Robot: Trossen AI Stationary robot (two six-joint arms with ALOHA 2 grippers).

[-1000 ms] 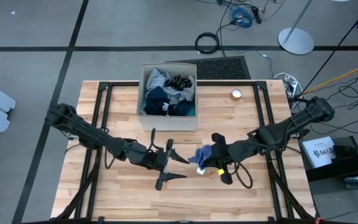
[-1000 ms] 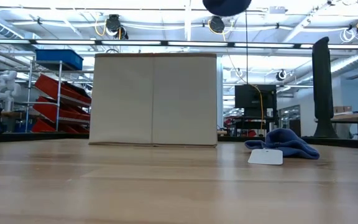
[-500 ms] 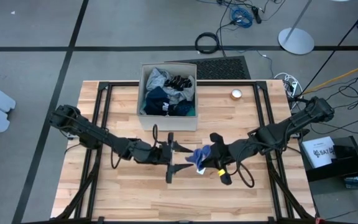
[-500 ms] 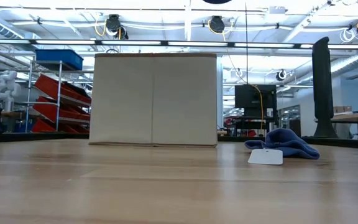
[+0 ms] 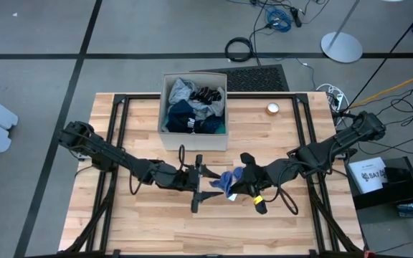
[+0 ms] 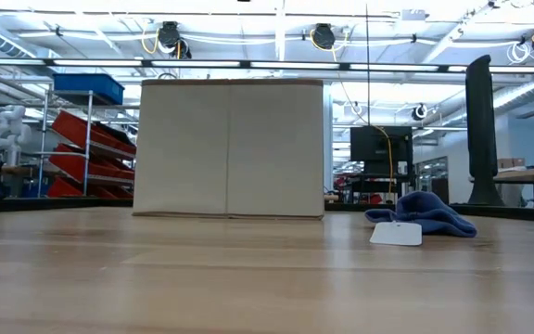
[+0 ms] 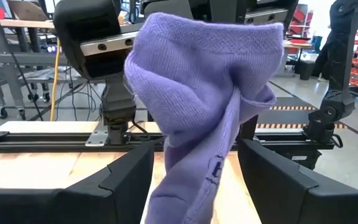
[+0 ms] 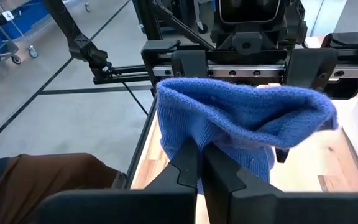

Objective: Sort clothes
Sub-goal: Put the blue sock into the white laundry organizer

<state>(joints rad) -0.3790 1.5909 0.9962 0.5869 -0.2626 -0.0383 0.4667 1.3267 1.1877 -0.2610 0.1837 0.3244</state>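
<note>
A blue knit sock [image 5: 226, 179] hangs in the air over the middle of the table, with my right gripper [image 5: 236, 180] shut on it. My left gripper [image 5: 208, 183] is open and level. Its two fingers [image 7: 126, 180] stand either side of the sock's hanging part [image 7: 191, 168]; I cannot tell whether they touch it. A beige box [image 5: 194, 111] at the far middle holds more clothes: grey, navy and turquoise pieces and black socks. Another blue piece [image 6: 422, 211] with a white tag [image 6: 395, 234] lies on the table. My right gripper pinches a bunched fold of the sock [image 8: 216, 140] between its two fingers [image 8: 188, 162]. It comes from the table's right, slanting a little downward. The sock spreads out past the fingertips and hangs below them, slack and clear of the table.
A small round roll [image 5: 272, 108] lies near the far right edge. Dark frame rails [image 5: 120, 107] run along the table's sides. The near half of the wooden table [image 5: 192, 229] is bare wood.
My left gripper has moved toward the table's right, up to the sock, and has levelled out, so that its open fingers now stand on both sides of the hanging sock. My right gripper has tipped slightly and stays shut on the sock.
</note>
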